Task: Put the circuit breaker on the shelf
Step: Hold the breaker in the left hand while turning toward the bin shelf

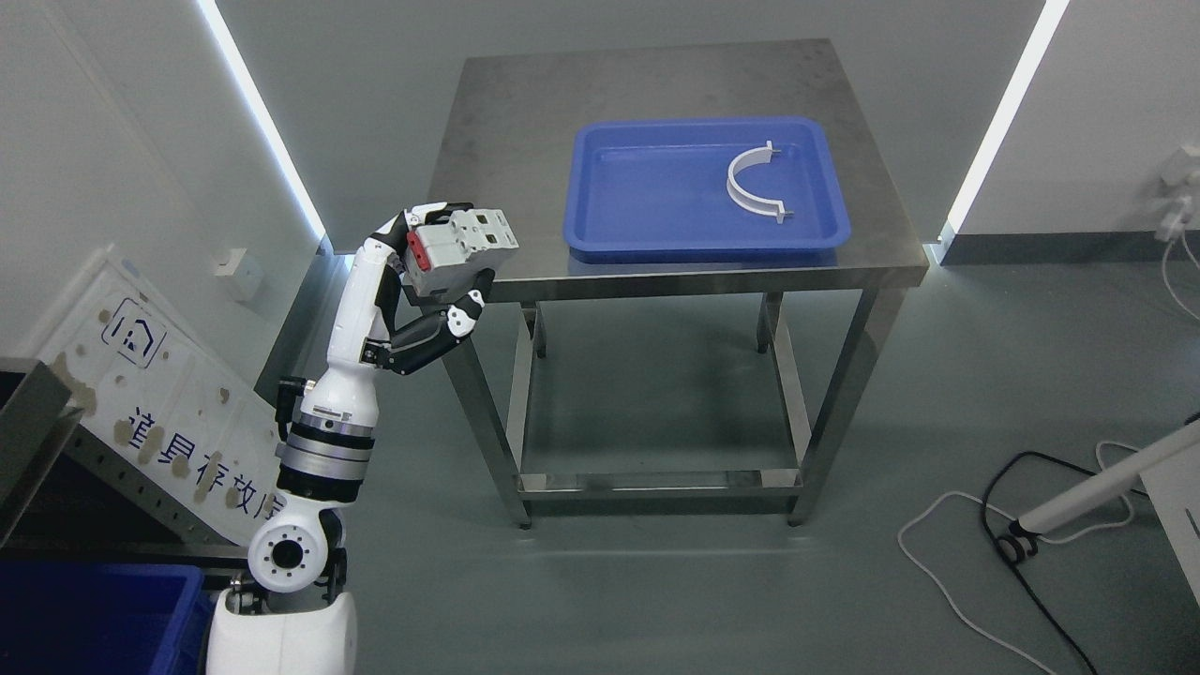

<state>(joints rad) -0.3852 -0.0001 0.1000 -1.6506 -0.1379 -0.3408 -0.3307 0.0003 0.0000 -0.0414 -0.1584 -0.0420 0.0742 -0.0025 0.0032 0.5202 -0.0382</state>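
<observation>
A grey circuit breaker (pixel 461 248) with a red switch on its left end hangs in the air, just off the front left corner of the steel table (pixel 525 141). My left hand (pixel 439 267) is shut on it, fingers curled over its top and thumb under it. The left arm rises from the lower left of the picture. A grey metal shelf (pixel 28 422) shows at the far left edge, well below and left of the hand. No right arm is visible.
A blue tray (pixel 609 187) on the table holds a white curved clamp (pixel 755 183). A blue bin (pixel 94 614) sits at the lower left corner. A white board with printed characters (pixel 159 394) leans on the left wall. Cables (pixel 994 525) lie on the floor at right.
</observation>
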